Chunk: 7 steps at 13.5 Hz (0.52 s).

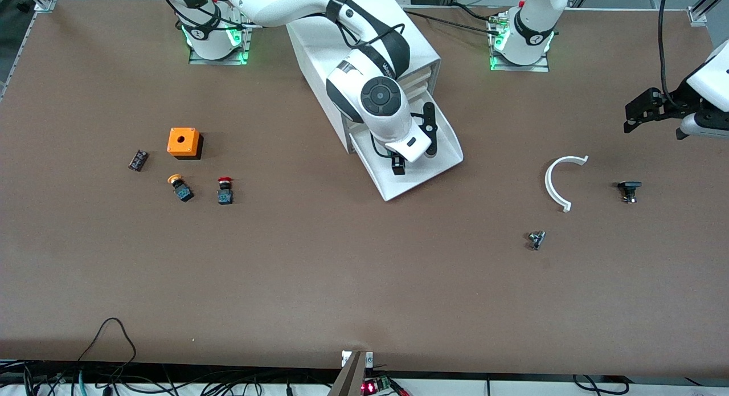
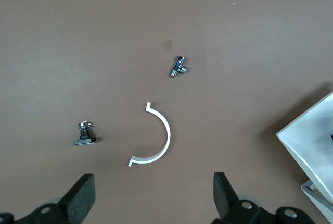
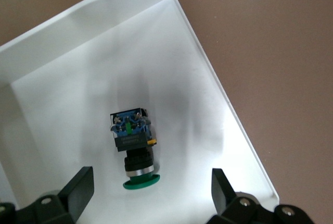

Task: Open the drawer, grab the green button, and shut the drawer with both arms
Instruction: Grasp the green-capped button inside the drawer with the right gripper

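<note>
The white cabinet (image 1: 310, 60) stands at the back middle of the table. Its bottom drawer (image 1: 398, 188) is pulled out toward the front camera. My right gripper (image 1: 414, 143) hangs open over the drawer and hides its contents in the front view. In the right wrist view the green-capped button (image 3: 132, 140) lies on its side on the drawer floor (image 3: 78, 52), between and just ahead of my open right gripper (image 3: 151, 190), untouched. My left gripper (image 1: 643, 114) is open and empty, up over the table at the left arm's end; the left wrist view (image 2: 154, 198) shows it over the white arc, the black part and the metal fitting.
An orange box (image 1: 184, 142), an orange-capped button (image 1: 181, 188), a red-capped button (image 1: 225, 191) and a small dark part (image 1: 138, 160) lie toward the right arm's end. A white arc (image 1: 561, 179), a black part (image 1: 629, 190) and a metal fitting (image 1: 536, 239) lie toward the left arm's end.
</note>
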{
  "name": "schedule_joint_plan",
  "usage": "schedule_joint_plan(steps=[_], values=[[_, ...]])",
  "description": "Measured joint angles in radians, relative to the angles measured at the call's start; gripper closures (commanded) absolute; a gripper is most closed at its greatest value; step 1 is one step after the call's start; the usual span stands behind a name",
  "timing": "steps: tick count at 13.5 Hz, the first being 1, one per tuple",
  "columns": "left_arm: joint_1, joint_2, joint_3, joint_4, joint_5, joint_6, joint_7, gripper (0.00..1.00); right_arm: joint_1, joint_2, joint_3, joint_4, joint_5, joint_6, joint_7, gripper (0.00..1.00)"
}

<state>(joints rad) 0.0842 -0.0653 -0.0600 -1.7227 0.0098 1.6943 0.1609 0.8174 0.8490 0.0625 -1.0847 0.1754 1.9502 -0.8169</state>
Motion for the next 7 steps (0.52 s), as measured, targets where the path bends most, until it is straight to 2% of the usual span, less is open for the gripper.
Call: schedule_joint_plan(steps=[7], values=[[0.000, 0.005, 0.000, 0.003, 0.000, 0.001, 0.000, 0.00, 0.071, 0.037, -0.047, -0.001, 0.000, 0.000, -0.011, 0.00]])
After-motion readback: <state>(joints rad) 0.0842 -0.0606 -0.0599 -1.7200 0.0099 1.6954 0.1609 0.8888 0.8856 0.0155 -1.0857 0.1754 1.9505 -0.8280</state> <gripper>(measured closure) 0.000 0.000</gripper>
